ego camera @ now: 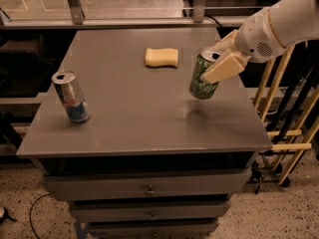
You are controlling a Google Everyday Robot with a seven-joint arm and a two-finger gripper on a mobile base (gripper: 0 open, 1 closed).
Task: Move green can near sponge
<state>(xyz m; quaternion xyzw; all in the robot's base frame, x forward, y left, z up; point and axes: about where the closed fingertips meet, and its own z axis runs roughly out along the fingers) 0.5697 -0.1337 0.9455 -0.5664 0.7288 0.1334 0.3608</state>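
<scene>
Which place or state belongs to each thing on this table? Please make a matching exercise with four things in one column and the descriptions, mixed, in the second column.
Things:
1. green can
2. sponge
3. silver-and-blue can
4. gripper

Descriptions:
A. stands near the left edge of the table
B. lies flat towards the back, about the middle
C. over the right side of the table, shut on a can
D. tilted, held from the right

Pairs: 1-D, 2-B, 3-A, 4-C
</scene>
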